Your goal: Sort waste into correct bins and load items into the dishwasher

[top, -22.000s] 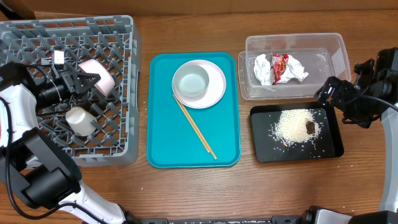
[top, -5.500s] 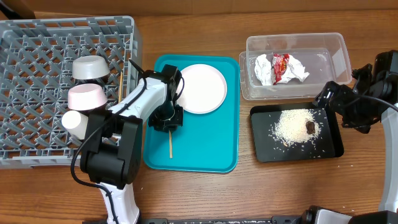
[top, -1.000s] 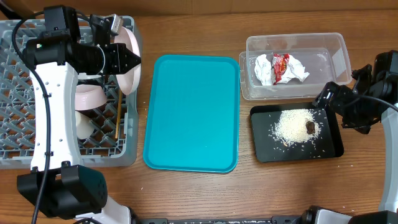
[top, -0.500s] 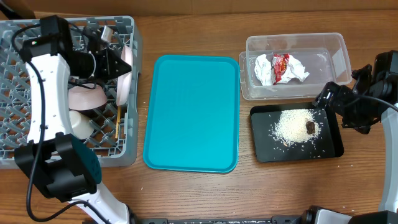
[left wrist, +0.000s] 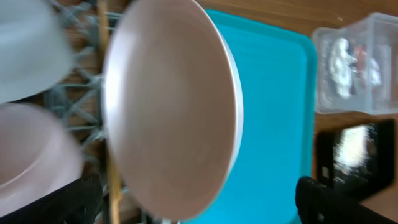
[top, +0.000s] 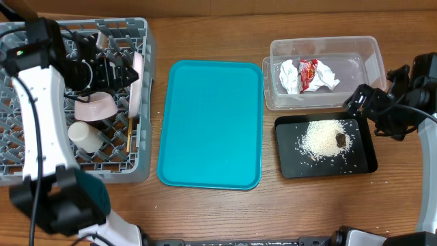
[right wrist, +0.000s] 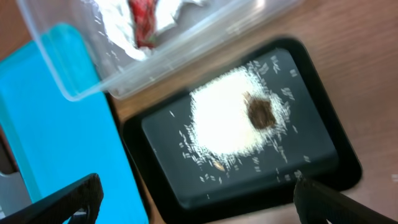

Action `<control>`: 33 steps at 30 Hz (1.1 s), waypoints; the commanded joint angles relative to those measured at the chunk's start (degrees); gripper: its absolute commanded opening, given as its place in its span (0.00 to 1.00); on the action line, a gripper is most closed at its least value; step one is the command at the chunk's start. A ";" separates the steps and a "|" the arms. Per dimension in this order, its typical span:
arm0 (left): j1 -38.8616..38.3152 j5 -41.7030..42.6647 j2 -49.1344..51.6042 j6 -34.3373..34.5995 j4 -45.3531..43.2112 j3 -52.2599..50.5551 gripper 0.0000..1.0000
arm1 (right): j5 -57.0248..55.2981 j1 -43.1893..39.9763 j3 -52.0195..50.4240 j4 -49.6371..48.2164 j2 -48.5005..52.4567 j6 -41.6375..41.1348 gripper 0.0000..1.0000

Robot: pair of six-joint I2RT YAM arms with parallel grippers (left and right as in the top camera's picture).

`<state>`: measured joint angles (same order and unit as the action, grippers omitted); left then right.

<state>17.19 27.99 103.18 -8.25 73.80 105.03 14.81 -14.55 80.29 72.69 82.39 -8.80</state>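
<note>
Left side of desk (top: 205, 212):
- Plate (top: 136, 85) is seen standing on edge in the rack (top: 41, 171), against its right wall, face turned to the left arm.
- Left end effector (top: 126, 72) is held tilted downward just beside the plate. In the wrist view its fingers (left wrist: 62, 199) are spread wide with the plate between them, and no pinch on it is seen.
- Pink bowl (top: 95, 106) is seated in the rack below the arm. Cup (top: 85, 134) is found just under it.
- A chopstick (top: 128, 133) is lodged along the right wall, beside the plate.
- Grey bowl (left wrist: 25, 50) is caught in the wrist view, blurred, above the pink bowl.

Centre:
- Teal tray (top: 210, 123) is laid flat between the rack and the bins.

Right side:
- Napkin (top: 290, 75) and red wrapper (top: 308, 72) are held in the clear tub (top: 369, 51), touching each other.
- Rice (top: 321, 137) is heaped in the black tray (top: 290, 164), with a brown lump (top: 341, 139) on the heap's right side.
- Right end effector (top: 355, 101) is poised at the tub's lower right corner, jaws wide, with nothing between them.
</note>
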 commanded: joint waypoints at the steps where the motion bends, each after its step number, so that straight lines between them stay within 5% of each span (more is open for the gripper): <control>1: -5.79 -15.10 -7.78 4.04 1.31 1.95 1.00 | 1.07 5.81 0.46 -4.90 -0.61 0.31 1.00; 6: -13.88 -34.67 -10.88 14.32 8.26 1.95 1.00 | -6.47 15.56 0.46 -15.21 0.37 0.31 1.00; 14: -14.56 -30.71 -11.65 14.64 16.83 1.84 1.00 | -5.81 17.79 0.46 -12.63 2.10 -1.25 1.00; 19: -14.58 -29.83 -17.73 14.53 14.80 -2.69 1.00 | -5.79 17.79 -1.01 -10.69 -0.57 -1.25 1.00; 28: -14.58 -25.22 -55.01 9.31 -3.45 -32.33 1.00 | -8.50 17.79 -21.03 -20.35 -30.32 0.28 1.00; 33: -14.58 -25.66 -69.85 11.23 -3.98 -40.83 1.00 | -10.27 17.79 -22.45 -17.94 -41.05 0.28 1.00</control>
<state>2.66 1.50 38.70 3.03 69.52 67.59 6.50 3.38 58.48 55.05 44.86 -8.95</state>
